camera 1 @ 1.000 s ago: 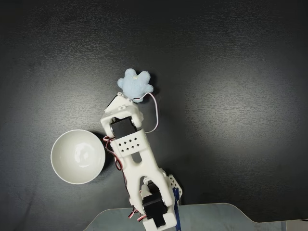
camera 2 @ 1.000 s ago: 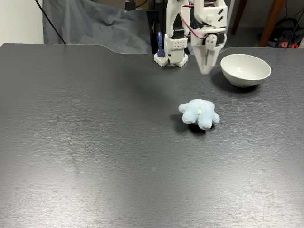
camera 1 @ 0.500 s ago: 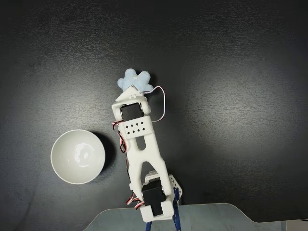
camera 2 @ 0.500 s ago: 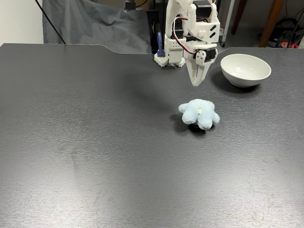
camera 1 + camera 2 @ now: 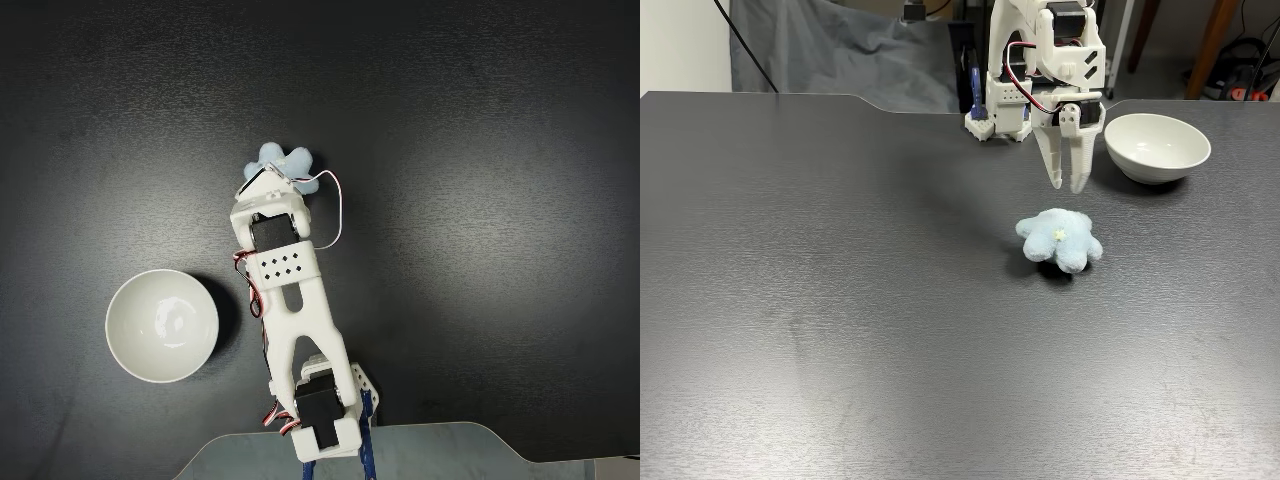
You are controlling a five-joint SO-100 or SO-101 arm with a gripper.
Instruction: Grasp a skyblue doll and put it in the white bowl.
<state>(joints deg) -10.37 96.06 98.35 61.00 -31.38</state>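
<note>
Now the end effector (image 5: pixel 1067 186) hangs with its fingers parted just above the skyblue doll (image 5: pixel 1061 239), which lies on the dark desk (image 5: pixel 840 300), apart from the white bowl (image 5: pixel 1157 146).

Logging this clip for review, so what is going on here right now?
A white robot arm is going for the skyblue doll, which lies on the dark table. Its gripper hangs just above the doll, behind it in the fixed view from the front, with the fingers spread and nothing held. The white bowl sits empty off to the side, so the grasp is not yet made.
</note>
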